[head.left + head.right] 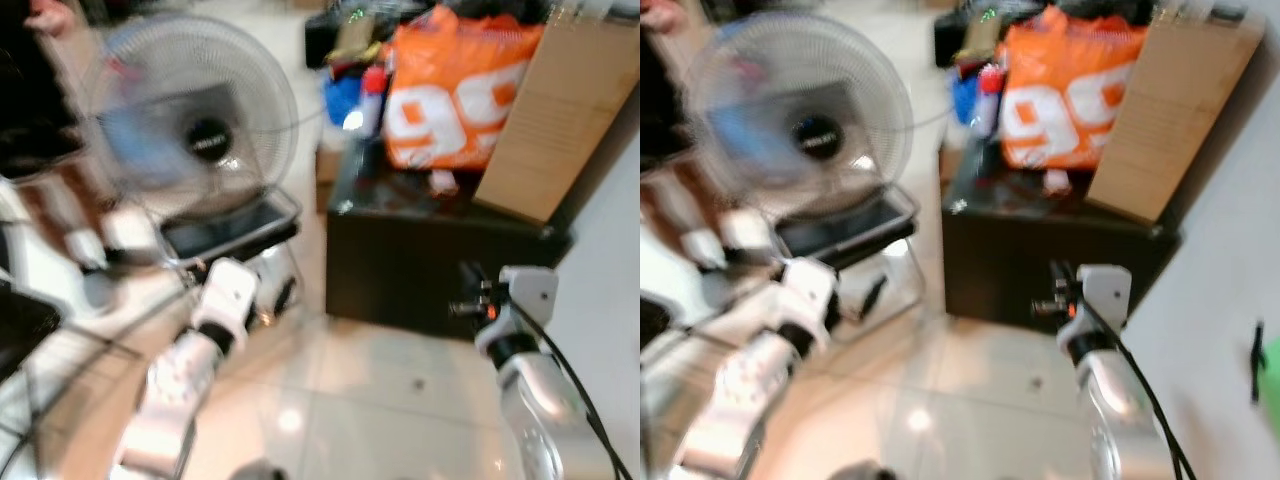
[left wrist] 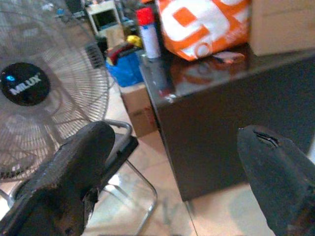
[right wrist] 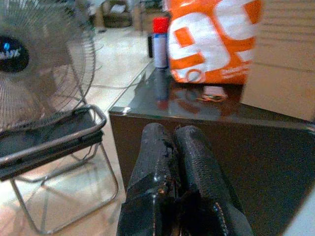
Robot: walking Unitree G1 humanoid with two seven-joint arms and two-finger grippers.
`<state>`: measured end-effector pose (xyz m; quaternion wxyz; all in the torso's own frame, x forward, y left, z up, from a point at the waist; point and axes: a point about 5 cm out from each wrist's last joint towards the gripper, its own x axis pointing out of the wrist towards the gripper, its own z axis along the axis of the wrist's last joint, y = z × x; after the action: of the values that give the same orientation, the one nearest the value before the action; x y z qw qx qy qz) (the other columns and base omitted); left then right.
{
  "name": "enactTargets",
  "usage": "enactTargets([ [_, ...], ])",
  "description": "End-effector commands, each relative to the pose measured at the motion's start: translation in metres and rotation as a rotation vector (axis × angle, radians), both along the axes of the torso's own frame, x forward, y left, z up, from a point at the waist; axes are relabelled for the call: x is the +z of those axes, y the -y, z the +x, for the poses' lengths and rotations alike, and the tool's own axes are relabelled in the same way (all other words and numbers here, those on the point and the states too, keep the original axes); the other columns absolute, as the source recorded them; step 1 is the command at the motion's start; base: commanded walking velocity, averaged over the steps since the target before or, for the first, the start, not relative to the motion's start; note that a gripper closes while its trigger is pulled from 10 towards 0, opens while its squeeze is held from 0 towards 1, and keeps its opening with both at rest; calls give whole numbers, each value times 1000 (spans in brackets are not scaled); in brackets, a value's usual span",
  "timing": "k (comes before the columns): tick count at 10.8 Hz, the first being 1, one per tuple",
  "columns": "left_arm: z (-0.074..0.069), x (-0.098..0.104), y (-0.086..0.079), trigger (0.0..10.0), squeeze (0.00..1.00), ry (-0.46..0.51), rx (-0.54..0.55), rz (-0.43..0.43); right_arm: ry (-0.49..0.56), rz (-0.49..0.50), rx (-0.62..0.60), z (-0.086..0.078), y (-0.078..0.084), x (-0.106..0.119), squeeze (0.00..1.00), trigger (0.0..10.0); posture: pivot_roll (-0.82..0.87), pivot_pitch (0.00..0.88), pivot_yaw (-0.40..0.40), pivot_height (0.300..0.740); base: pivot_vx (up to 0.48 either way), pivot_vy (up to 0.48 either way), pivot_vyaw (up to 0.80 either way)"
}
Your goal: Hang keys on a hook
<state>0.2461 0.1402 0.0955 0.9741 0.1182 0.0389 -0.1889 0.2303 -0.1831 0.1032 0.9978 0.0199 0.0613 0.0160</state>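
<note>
The left gripper (image 2: 172,172) has its fingers spread wide; the right gripper (image 3: 179,147) has them pressed together, empty. Both face a dark desk (image 1: 420,260) carrying an orange bag (image 1: 450,90), beside a fan (image 1: 195,125).

Keys (image 3: 212,93): small pale blurred bundle, lying on dark cabinet (image 3: 142,101).

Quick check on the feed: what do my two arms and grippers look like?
Both arms are silver with white wrist blocks. The right arm carries a black cable along it. Each gripper has two long black fingers with a rough, worn surface: left gripper, right gripper.
</note>
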Motion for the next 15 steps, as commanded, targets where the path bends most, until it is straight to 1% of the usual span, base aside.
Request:
enactTargets([
  [1,5,4,0,10000,0,17,4,12,-24,-16,9,-2,0,-2,0,10000,-88,0,9,740,0,0,0],
  [2,5,4,0,10000,0,19,15,11,-49,-25,21,-4,-3,-6,0,10000,-89,0,8,740,0,0,0],
  [4,5,4,1,10000,0,21,15,2,-49,-24,23,-4,-4,-6,0,10000,-86,0,5,740,0,0,0],
  [8,8,9,1,10000,0,33,23,-24,-50,-18,45,1,-6,-3,0,10000,-78,0,-3,740,291,0,0],
  [14,8,12,-3,10000,0,30,26,-24,-76,-9,46,-3,-10,-8,0,10000,-70,0,6,740,306,0,0],
  [15,8,12,-6,10000,0,26,36,-28,-71,18,47,-3,-11,-7,1000,10000,-70,0,10,740,319,0,0],
])
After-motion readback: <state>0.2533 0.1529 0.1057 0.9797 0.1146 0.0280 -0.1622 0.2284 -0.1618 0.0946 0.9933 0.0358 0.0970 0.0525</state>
